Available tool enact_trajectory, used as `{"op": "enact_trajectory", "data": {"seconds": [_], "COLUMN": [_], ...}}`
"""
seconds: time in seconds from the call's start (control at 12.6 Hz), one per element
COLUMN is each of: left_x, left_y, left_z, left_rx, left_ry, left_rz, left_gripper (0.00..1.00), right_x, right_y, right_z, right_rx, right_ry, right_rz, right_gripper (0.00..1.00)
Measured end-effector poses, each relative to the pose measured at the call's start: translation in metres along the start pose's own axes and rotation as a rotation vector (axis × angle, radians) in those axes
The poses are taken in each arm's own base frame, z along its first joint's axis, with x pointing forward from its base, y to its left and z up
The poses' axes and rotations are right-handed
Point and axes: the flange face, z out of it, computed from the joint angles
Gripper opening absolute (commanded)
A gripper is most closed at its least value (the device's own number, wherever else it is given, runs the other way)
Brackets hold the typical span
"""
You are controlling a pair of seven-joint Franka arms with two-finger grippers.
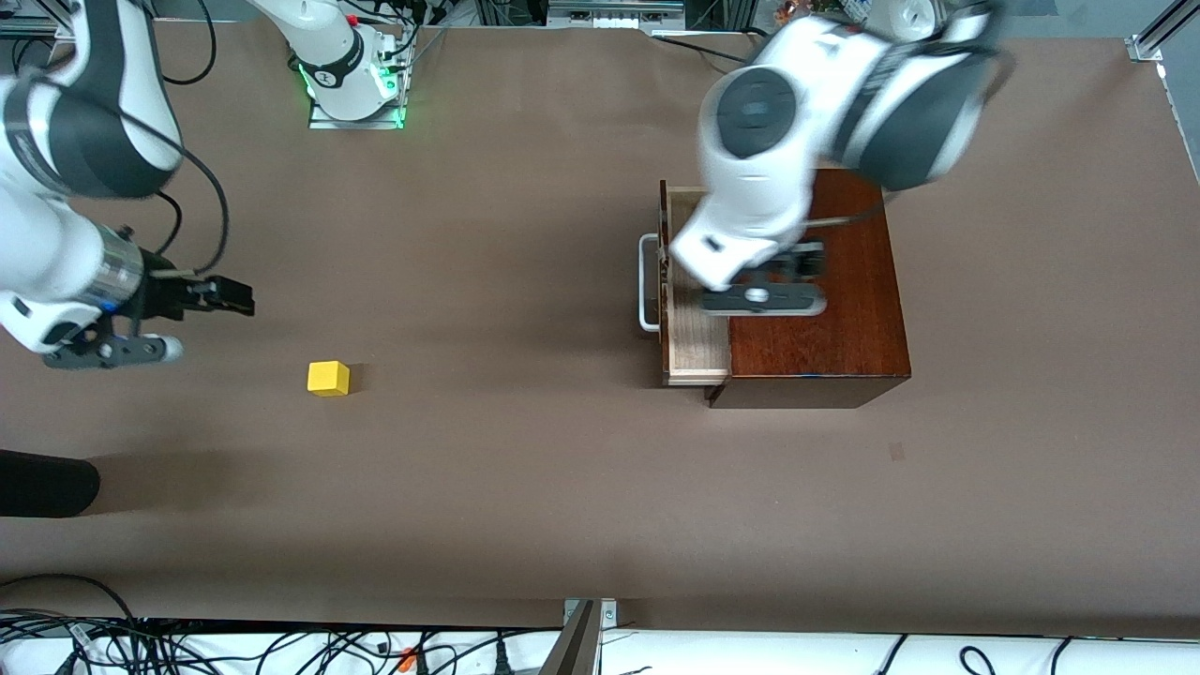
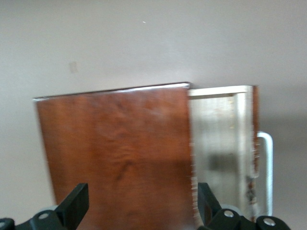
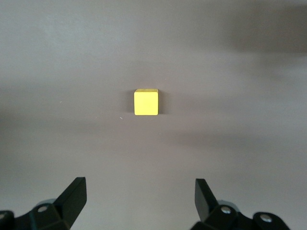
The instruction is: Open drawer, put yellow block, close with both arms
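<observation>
The dark reddish-brown wooden box [image 1: 816, 291] stands toward the left arm's end of the table. Its drawer [image 1: 698, 347] is pulled partly out, showing the pale inside and the white handle [image 1: 647, 281]. My left gripper [image 1: 783, 277] is over the box top, open and empty. The left wrist view shows its fingers [image 2: 76, 203] spread wide over the box top [image 2: 115, 153], with the drawer [image 2: 218, 143] and handle [image 2: 266, 172] beside it. The yellow block [image 1: 328, 378] lies on the table toward the right arm's end. My right gripper [image 1: 234, 298] is open and empty, apart from the block [image 3: 146, 102].
The brown table [image 1: 525, 487] stretches between block and box. A black object [image 1: 47, 483] lies at the table's edge nearer the front camera than the right gripper. The right arm's base [image 1: 352, 89] stands at the robots' edge. Cables [image 1: 187, 647] run along the near edge.
</observation>
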Motion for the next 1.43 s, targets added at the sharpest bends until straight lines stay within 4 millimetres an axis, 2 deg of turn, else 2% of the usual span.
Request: {"op": "enact_trajectory", "data": {"seconds": [0.16,0.32,0.48,0.55,0.71,0.87,1.03,1.27,1.43], "left_x": [0.011,0.023,0.025,0.02,-0.004,-0.032,-0.053,-0.057,-0.057], "left_y": [-0.071,-0.141,-0.198,-0.221,-0.243,-0.245,-0.246,-0.277,-0.285], "left_z": [-0.013,-0.015,-0.018,-0.023,-0.034,-0.038,-0.033,-0.019,-0.015], "left_rx": [-0.052,-0.107,-0.174,-0.18,-0.174,-0.166,-0.161,-0.178,-0.181], "left_ry": [-0.021,-0.026,-0.022,-0.016,-0.013,0.001,0.012,0.063,0.074], "left_rz": [0.017,0.017,0.026,0.017,0.005,-0.001,-0.018,-0.063,-0.081], "left_gripper": [1.0,1.0,1.0,1.0,1.0,1.0,1.0,1.0,1.0], "right_x": [0.014,0.028,0.035,0.037,0.039,0.037,0.029,0.024,0.024], "right_y": [0.0,-0.003,-0.004,-0.004,-0.004,-0.004,-0.003,-0.003,-0.003], "right_z": [0.035,0.087,0.14,0.16,0.187,0.205,0.227,0.239,0.241], "right_rx": [-0.003,-0.006,-0.009,-0.01,-0.012,-0.014,-0.016,-0.013,-0.012], "right_ry": [-0.009,0.01,0.029,0.039,0.058,0.072,0.102,0.106,0.114], "right_rz": [0.0,-0.004,-0.006,-0.007,-0.008,-0.007,-0.006,-0.002,-0.001], "right_gripper": [1.0,1.0,1.0,1.0,1.0,1.0,1.0,1.0,0.96]}}
